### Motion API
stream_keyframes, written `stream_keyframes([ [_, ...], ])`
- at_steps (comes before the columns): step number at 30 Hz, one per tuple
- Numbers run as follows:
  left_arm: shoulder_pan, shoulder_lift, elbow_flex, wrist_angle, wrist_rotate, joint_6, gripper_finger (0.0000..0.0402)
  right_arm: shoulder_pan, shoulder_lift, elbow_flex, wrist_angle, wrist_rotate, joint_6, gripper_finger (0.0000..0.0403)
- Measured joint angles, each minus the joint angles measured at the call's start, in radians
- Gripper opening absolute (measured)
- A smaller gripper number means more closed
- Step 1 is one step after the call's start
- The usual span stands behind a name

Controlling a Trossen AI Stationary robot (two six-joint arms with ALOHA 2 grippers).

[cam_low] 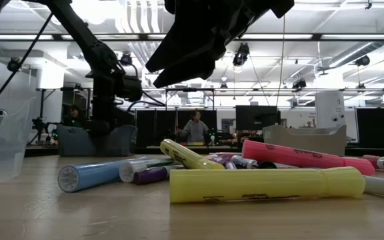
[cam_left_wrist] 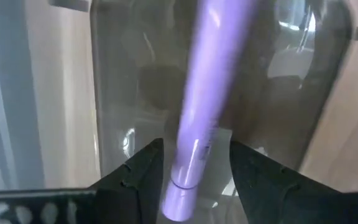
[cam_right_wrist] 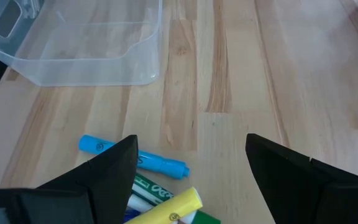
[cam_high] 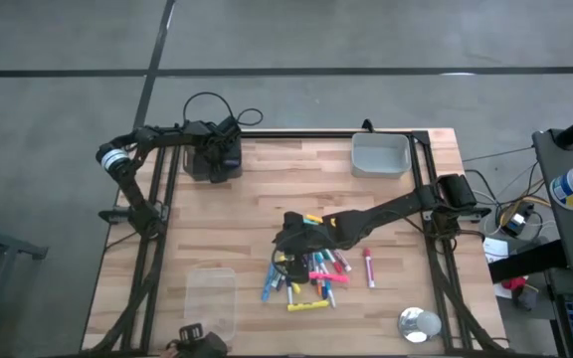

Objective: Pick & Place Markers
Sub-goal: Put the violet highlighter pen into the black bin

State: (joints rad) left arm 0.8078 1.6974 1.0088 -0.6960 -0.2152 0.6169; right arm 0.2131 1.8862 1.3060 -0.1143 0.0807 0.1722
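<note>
Several markers (cam_high: 316, 270) in mixed colours lie in a loose pile on the wooden table, with yellow, pink and blue ones nearest in the low view (cam_low: 259, 185). My right gripper (cam_right_wrist: 191, 180) hovers open over the pile's left part, above a blue marker (cam_right_wrist: 135, 158) and a yellow one (cam_right_wrist: 166, 210). My left gripper (cam_left_wrist: 194, 177) is open at the far left, over a grey bin (cam_high: 212, 157). A blurred purple marker (cam_left_wrist: 194, 118) runs lengthwise between its fingers, above the bin's inside. My left gripper has the purple marker's near end (cam_left_wrist: 180, 193) in the gap between its open fingers, which is wider than the marker. The marker points away along the fingers, over the bin. I cannot tell whether either finger touches it.
A clear plastic container (cam_high: 212, 296) sits near the table's near-left edge, also in the right wrist view (cam_right_wrist: 86, 43). A second grey bin (cam_high: 381, 154) stands at the far right. A round metal object (cam_high: 419, 323) lies near the near-right corner. One red marker (cam_high: 369, 267) lies apart.
</note>
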Motion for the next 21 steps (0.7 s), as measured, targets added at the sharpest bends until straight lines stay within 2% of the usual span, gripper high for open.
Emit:
stream_keyframes([
  [7, -0.001, 0.0, 0.0, 0.002, 0.014, -0.016, 0.0168, -0.004, 0.0, 0.0, 0.0, 0.0, 0.0, 0.0292],
  [10, -0.002, 0.0, 0.0, 0.0, 0.017, -0.016, 0.0139, -0.005, 0.0, -0.001, 0.001, 0.0, -0.004, 0.0292],
  [16, -0.002, 0.0, 0.0, 0.005, 0.015, -0.034, 0.0051, -0.005, 0.0, -0.001, 0.0, 0.0, -0.003, 0.0292],
  [21, -0.002, 0.0, 0.0, 0.005, 0.005, -0.061, 0.0043, -0.005, 0.0, -0.001, 0.0, 0.0, -0.003, 0.0292],
])
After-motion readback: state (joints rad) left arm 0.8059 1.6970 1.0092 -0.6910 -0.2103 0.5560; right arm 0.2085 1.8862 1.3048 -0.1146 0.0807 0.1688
